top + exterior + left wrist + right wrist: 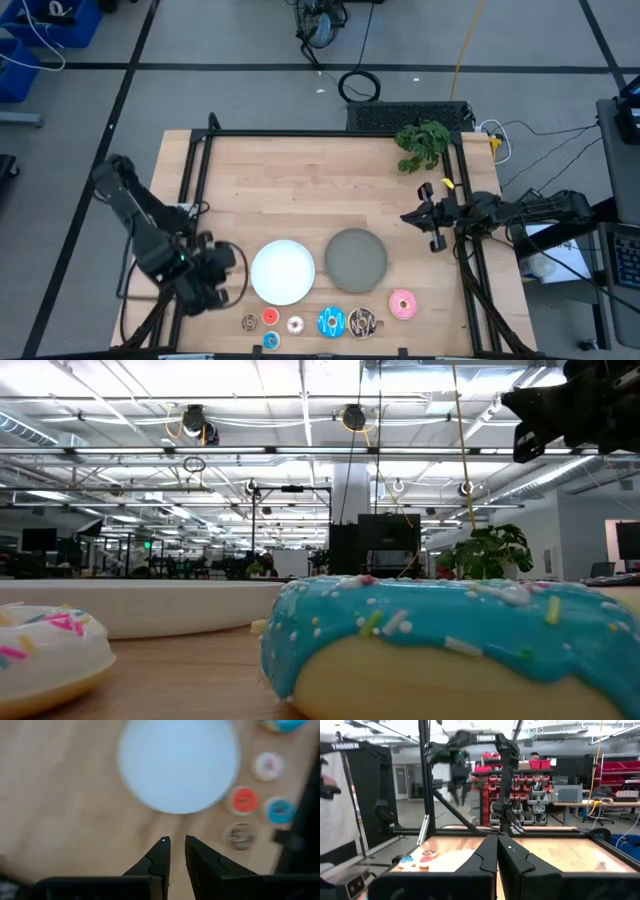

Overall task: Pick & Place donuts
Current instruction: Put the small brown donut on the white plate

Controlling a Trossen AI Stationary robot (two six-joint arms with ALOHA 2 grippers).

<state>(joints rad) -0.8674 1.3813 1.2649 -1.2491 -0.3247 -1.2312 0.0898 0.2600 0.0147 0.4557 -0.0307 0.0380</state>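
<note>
The donuts lie in a row near the table's near edge: pink (403, 305), bright blue (332, 321), dark brown with sprinkles (362, 322), and tiny brown (249, 322), red (270, 317), whitish-pink (295, 324) and blue (271, 341) ones. In the low view the bright blue donut (450, 640) fills the foreground, beside the whitish-pink one (50, 645). My left gripper (238, 272) (177, 842) hovers left of the white plate (283, 272), fingers narrowly open, holding nothing. My right gripper (408, 217) (497, 840) is shut and empty, raised over the table's right side.
The grey plate (356, 260) sits right of the white plate, both bare. A green plant (422, 143) stands at the far right corner. A black frame (330, 133) runs along the far edge and the sides. Bare wood lies between the plates and the far edge.
</note>
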